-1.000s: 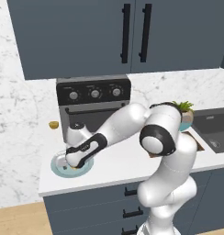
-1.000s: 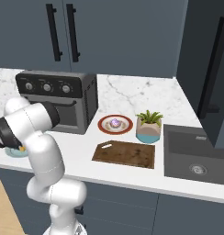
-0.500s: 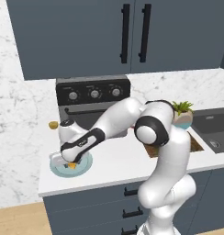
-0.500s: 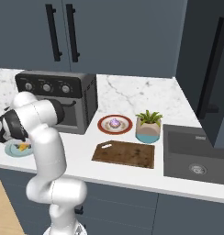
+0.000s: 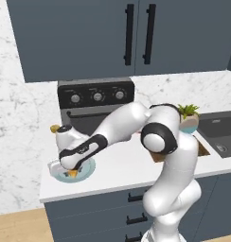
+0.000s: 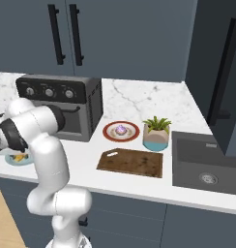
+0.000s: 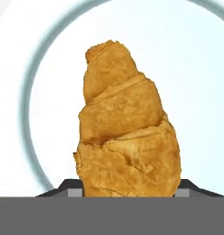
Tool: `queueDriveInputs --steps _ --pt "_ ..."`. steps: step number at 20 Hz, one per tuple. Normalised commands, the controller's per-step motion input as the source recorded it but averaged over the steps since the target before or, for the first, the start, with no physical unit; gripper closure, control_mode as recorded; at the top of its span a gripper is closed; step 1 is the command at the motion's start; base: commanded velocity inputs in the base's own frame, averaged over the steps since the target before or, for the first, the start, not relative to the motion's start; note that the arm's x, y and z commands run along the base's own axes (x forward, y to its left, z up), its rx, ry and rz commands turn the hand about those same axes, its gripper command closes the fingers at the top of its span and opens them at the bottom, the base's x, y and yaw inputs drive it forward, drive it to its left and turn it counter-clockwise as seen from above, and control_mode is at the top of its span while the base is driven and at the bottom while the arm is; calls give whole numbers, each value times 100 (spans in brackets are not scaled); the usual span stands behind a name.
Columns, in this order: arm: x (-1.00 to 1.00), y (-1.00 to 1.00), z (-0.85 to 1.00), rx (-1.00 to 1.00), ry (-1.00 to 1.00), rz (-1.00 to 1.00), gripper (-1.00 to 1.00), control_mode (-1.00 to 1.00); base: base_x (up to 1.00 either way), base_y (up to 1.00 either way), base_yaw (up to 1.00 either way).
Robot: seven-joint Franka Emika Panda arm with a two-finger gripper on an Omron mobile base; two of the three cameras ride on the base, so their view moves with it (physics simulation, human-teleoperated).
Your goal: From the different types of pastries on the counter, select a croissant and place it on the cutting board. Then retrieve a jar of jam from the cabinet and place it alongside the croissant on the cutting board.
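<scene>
The golden croissant (image 7: pixel 127 137) lies on a pale blue-rimmed plate (image 7: pixel 36 114) at the left end of the white counter (image 5: pixel 122 165). My gripper (image 7: pixel 127 190) reaches down onto that plate, its dark fingertips (image 7: pixel 70 189) pressed against both sides of the croissant. In the left base view the gripper (image 5: pixel 71 170) sits low over the plate (image 5: pixel 89 169), with an orange bit of croissant (image 5: pixel 73 174) under it. The dark wooden cutting board (image 6: pixel 132 162) lies far to the right. The cabinet (image 5: pixel 136 35) doors are shut, so the jar of jam is hidden.
A black toaster oven (image 6: pixel 62 111) stands just behind the plate. A purple cupcake (image 6: pixel 121 129) rests on a red-rimmed plate, with a potted plant (image 6: pixel 156 133) beside it and a dark sink (image 6: pixel 207 160) at the right. The counter's left end is near the plate.
The hand has dropped a little lower over the blue-rimmed plate. Its fingers have gone from wide open to closed against the croissant.
</scene>
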Motion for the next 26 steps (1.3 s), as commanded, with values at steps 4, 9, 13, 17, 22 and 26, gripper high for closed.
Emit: queueDriveInputs --steps 4,9,13,17,22,26 --pt "-22 -5 15 1 -11 -6 100 -100 0 0 0" --pt "3 -2 65 5 -8 -16 100 -100 0 0 0" --pt "0 -40 74 6 0 -8 100 -100 0 0 0" --pt "0 -56 60 4 0 -11 100 -100 0 0 0" --pt "0 -74 45 6 0 -17 100 -100 0 0 0" --pt "0 -87 22 2 0 -16 100 -100 0 0 0"
